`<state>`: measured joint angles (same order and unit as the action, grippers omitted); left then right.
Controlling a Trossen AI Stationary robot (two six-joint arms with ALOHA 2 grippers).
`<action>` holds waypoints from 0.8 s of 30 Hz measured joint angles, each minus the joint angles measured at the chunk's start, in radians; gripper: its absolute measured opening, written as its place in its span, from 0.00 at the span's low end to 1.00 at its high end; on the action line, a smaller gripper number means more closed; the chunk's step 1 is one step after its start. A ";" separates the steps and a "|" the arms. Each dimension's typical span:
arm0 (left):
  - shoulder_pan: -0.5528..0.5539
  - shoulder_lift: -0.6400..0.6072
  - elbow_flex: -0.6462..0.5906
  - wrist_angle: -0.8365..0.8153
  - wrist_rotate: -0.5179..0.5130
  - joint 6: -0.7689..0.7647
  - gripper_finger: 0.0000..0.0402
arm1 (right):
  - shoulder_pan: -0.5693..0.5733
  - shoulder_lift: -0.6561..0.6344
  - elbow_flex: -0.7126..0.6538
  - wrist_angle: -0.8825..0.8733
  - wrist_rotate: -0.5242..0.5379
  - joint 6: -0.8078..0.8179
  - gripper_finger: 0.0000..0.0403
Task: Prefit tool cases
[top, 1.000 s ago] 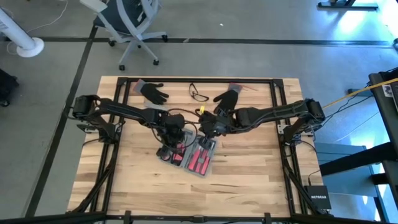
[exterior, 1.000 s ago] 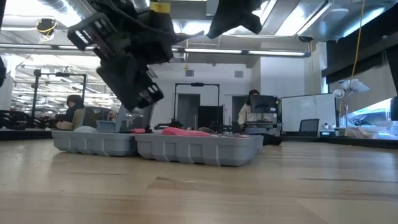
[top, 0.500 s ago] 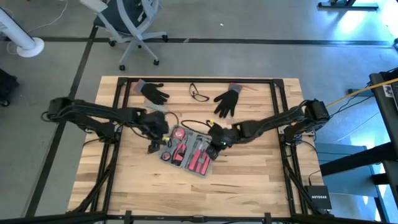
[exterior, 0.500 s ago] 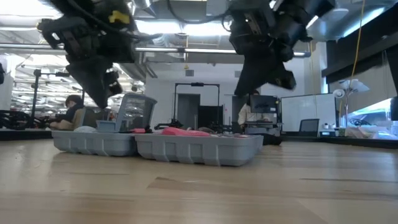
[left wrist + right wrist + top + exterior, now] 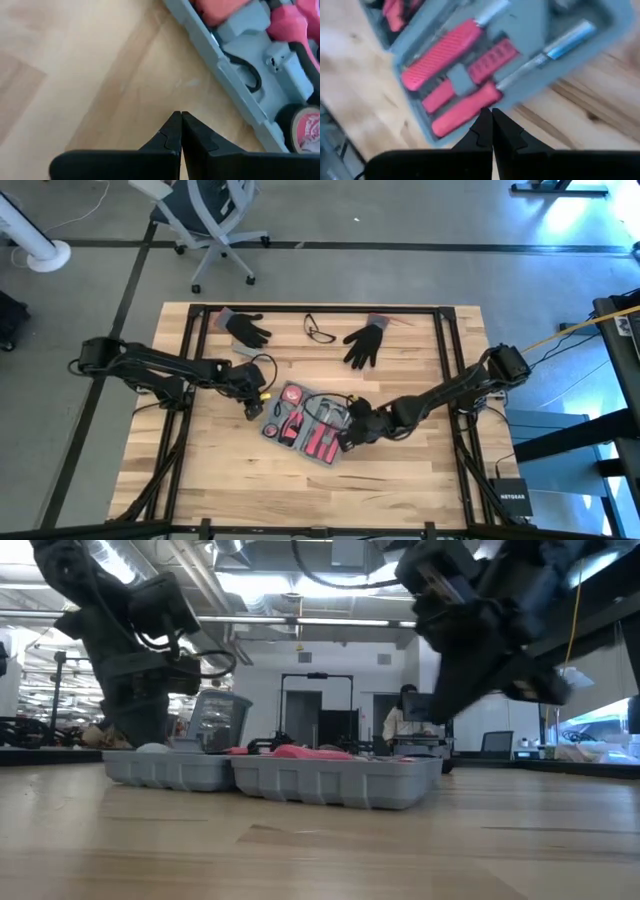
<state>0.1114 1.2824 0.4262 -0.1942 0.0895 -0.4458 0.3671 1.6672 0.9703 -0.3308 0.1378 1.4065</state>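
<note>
A flat blue-grey plastic tool case (image 5: 303, 423) with rounded corners lies open near the middle of the pale wooden counter (image 5: 400, 470), set at a slant, both halves face up. Its moulded recesses hold red-handled tools (image 5: 442, 55) and, at one end, a round red-faced tape measure (image 5: 306, 122).

The left gripper (image 5: 252, 409) sits low just beside the case's left edge, its dark fingers (image 5: 172, 131) pressed together with nothing between them, the tips over bare wood close to the case wall. The right gripper (image 5: 350, 435) is at the case's right half, over its right-hand outer edge, with its fingers (image 5: 486, 122) likewise closed together and empty, pointing down at the red handles.

Along the far side of the counter lie two black gloves (image 5: 243, 327) and, between them, a pair of dark-rimmed safety glasses (image 5: 319, 331), all well apart from the case.
</note>
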 joint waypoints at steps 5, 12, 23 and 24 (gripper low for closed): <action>-0.036 0.034 0.003 0.003 0.000 -0.001 0.00 | 0.063 -0.002 0.000 -0.017 0.026 0.133 0.00; -0.116 0.044 0.003 0.009 -0.015 -0.132 0.00 | 0.039 0.020 0.000 -0.126 0.073 0.218 0.00; -0.246 0.084 -0.002 0.204 -0.047 -0.404 0.00 | -0.156 0.075 0.001 -0.049 0.070 0.042 0.00; -0.259 0.098 0.000 0.240 -0.057 -0.428 0.00 | -0.172 0.082 0.001 -0.041 0.071 0.019 0.00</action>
<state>-0.1478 1.3801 0.4262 0.0459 0.0328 -0.8738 0.1955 1.7488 0.9714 -0.3722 0.2092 1.4254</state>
